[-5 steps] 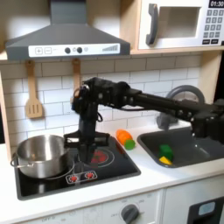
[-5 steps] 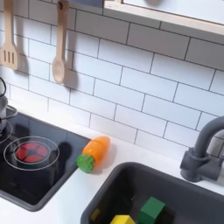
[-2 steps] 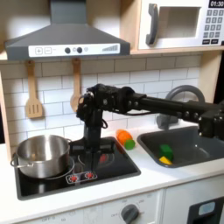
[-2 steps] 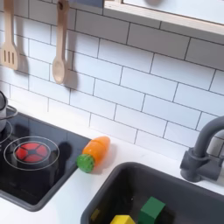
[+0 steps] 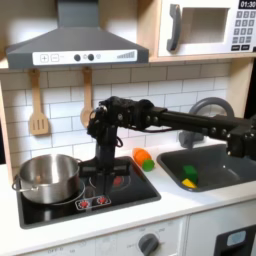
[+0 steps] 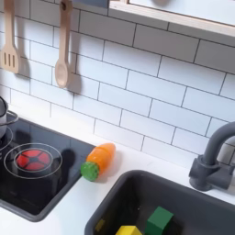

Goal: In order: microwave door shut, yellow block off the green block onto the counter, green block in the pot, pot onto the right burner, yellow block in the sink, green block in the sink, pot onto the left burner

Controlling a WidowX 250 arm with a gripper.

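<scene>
Gripper (image 5: 103,181) in the first exterior view hangs low over the cooktop's (image 5: 130,190) middle, just beside the pot (image 5: 47,176); whether its jaws are apart I cannot tell. That pot sits on the cooktop's left burner. Up top, the microwave door (image 5: 197,27) is closed.

In the second exterior view, the green block (image 6: 159,220) and yellow block (image 6: 128,230) lie together in the sink (image 6: 188,199), near its bottom edge.
</scene>
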